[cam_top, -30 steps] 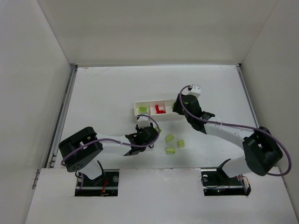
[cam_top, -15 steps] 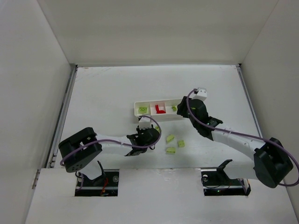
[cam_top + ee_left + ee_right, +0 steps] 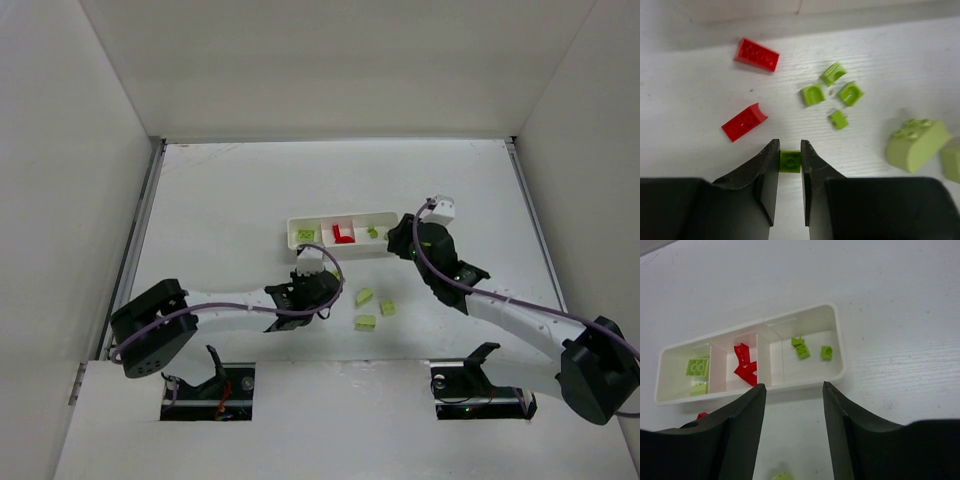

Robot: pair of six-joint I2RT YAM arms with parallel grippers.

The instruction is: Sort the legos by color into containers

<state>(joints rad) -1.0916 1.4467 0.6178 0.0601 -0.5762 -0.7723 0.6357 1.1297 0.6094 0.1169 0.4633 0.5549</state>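
My left gripper (image 3: 789, 155) is shut on a tiny lime green lego (image 3: 789, 161) low over the table, just in front of the tray; in the top view it (image 3: 318, 280) is near the tray's left end. Ahead of it lie two red legos (image 3: 756, 54) (image 3: 744, 121) and several tiny green ones (image 3: 812, 94). My right gripper (image 3: 794, 390) is open and empty, just in front of the tray's right end (image 3: 405, 240). The white tray (image 3: 840, 347) holds pale green legos (image 3: 697, 367) on the left, red ones (image 3: 746, 367) in the middle and small green ones (image 3: 802, 349) on the right.
Three larger pale green legos (image 3: 365, 296) (image 3: 387, 308) (image 3: 366, 322) lie on the table between the arms; two of them show at the right of the left wrist view (image 3: 917, 144). White walls enclose the table on three sides.
My right gripper has drawn back to the right, from over the tray's right compartment to in front of its right end. My left gripper has closed.
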